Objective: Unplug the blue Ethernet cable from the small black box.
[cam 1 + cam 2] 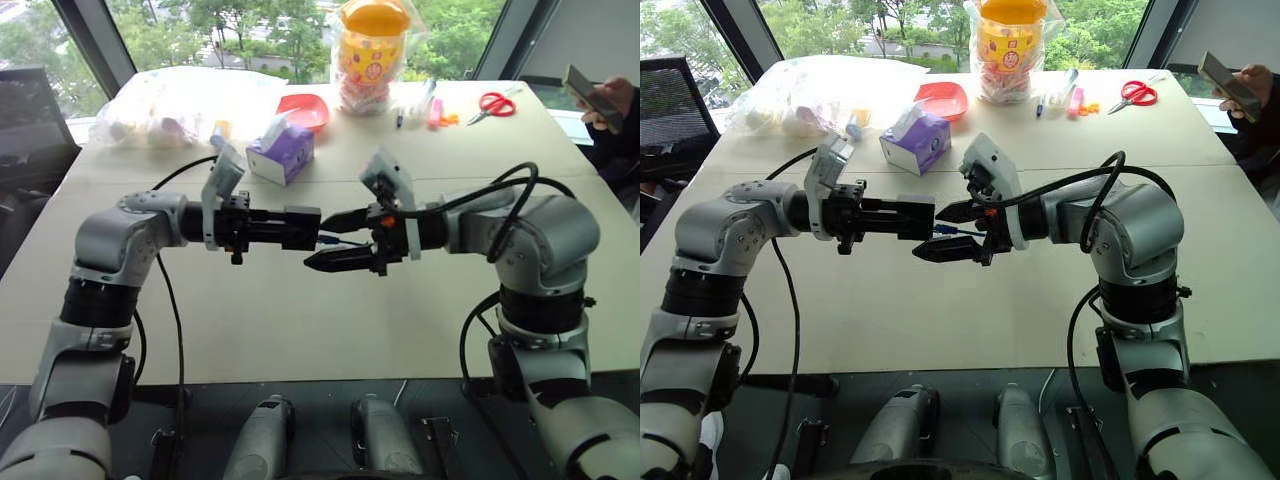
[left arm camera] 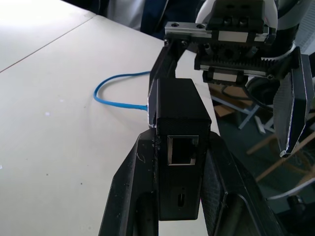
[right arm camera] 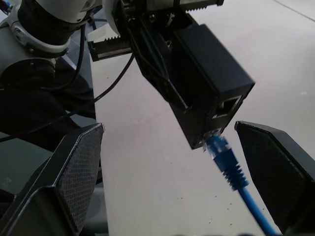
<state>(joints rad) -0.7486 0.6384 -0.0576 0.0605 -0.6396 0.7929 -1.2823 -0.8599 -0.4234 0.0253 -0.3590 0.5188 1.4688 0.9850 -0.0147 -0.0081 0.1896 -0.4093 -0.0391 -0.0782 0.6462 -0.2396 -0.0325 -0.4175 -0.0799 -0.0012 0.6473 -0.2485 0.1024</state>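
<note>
Box: we see it rigid and light, the left fingers clamped on its sides.
Cable: soft; we would grip the stiff plug boot.
Right fingers: spread wide, empty.

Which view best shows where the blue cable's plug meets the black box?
The right wrist view: the blue Ethernet cable plug sits in the small black box. The left wrist view shows the cable looping behind the box; the eye views show a blue sliver.

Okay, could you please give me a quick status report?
Left pincer shut on small black box. Right pincer open, straddling blue Ethernet cable, still plugged in. Nothing obstructing.
</note>
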